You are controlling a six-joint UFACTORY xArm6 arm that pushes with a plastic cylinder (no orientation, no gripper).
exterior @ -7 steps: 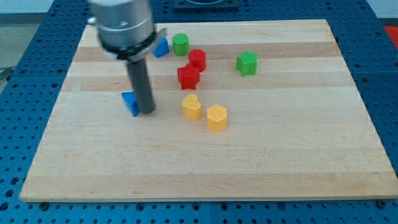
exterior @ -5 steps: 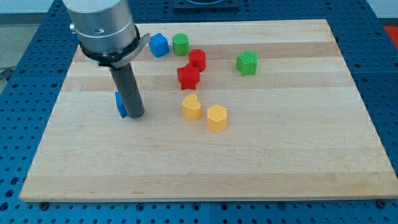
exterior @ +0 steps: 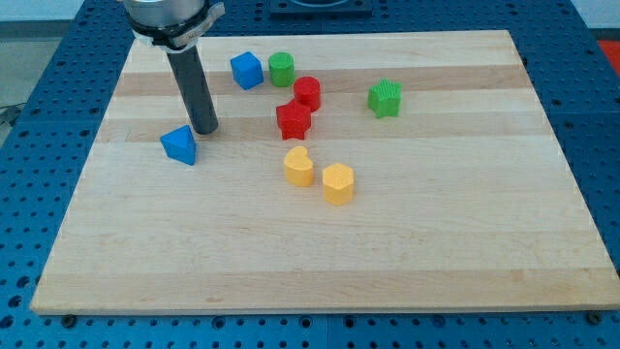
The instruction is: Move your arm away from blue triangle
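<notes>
The blue triangle (exterior: 179, 145) lies on the wooden board (exterior: 436, 223) at the view's left. My tip (exterior: 204, 130) rests on the board just to the upper right of it, a small gap away and not touching. The dark rod rises from there to the view's top left.
A blue cube (exterior: 246, 70) and a green cylinder (exterior: 282, 69) sit near the top. A red cylinder (exterior: 307, 92) and a red star-like block (exterior: 293, 120) are below them. A green block (exterior: 385, 98) is to the right. Two yellow blocks (exterior: 298, 166) (exterior: 337, 182) sit mid-board.
My tip has moved up and a little to the left, off the blue triangle's right side. The triangle, half hidden before, now shows in full, shifted slightly left.
</notes>
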